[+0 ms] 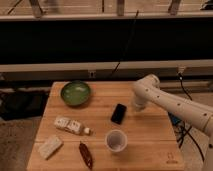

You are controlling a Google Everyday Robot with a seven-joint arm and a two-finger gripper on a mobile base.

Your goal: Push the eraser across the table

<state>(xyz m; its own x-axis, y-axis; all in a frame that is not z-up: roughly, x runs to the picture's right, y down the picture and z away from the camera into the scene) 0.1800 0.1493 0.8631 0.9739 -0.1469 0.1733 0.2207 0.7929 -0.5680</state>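
The eraser (118, 113), a small flat black block, lies near the middle of the light wooden table (150, 145), tilted slightly. My gripper (137, 105) hangs at the end of the white arm (170, 102), which comes in from the right. It is shut and low over the tabletop. It sits just right of the eraser, a short gap away, with nothing in it.
A green bowl (76, 93) sits at the back left. A white cup (116, 140) stands in front of the eraser. A small bottle (71, 125), a pale sponge-like block (50, 146) and a dark red item (86, 154) lie front left. Cables hang off the right edge.
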